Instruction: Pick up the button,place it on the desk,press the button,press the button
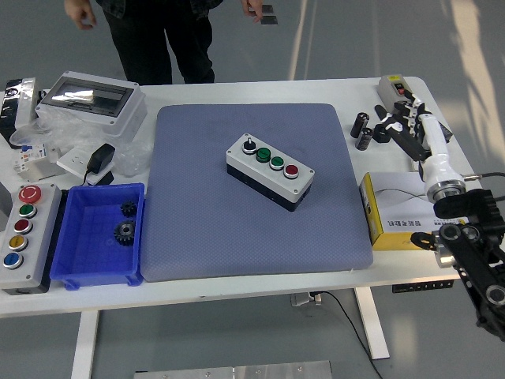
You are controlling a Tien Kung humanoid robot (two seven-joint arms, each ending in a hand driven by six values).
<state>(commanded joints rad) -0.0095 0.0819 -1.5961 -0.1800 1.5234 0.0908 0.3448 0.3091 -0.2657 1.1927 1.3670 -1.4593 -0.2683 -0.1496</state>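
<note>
Button box point(271, 171) sits on mat point(197, 229) (untouched by robot). Right hand point(404, 126) hovers at table's right edge, fingers loosely spread, empty. Pick, place, presses all left.

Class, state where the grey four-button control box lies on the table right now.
In the head view, the grey four-button control box lies angled near the middle of the blue-grey padded mat, between the blue plastic bin on the left and the yellow-edged cardboard box on the right.
</note>
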